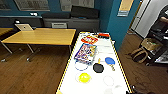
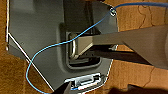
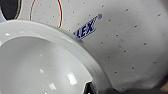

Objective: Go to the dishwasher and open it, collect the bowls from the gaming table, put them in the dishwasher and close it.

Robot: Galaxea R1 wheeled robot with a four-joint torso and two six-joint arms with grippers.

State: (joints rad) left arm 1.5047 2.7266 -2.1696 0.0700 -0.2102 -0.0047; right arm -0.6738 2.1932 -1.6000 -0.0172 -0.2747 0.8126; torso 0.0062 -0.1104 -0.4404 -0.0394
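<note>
The gaming table (image 1: 65,80) with its white top and yellow edge runs away from me in the head view. A white bowl (image 3: 42,65) shows very close in the right wrist view, over the dotted white tabletop (image 3: 130,42). In the head view this white bowl (image 1: 117,89) sits at the table's near end, with a dark part of my right arm (image 1: 135,90) just beside it. Further up the table lie a yellow bowl (image 1: 83,77), a pale ring-like bowl (image 1: 108,80), a blue-rimmed one (image 1: 81,66), a black round piece (image 1: 98,67) and a blue round piece (image 1: 110,60). The dishwasher is out of view.
Colourful printed sheets (image 1: 86,52) lie on the table's far half. A yellow-topped desk (image 1: 42,36) with a laptop (image 1: 24,27) stands to the left. A person (image 1: 160,22) and bags (image 1: 138,55) are at the right. The left wrist view shows my own base plate (image 2: 37,37) over wood floor.
</note>
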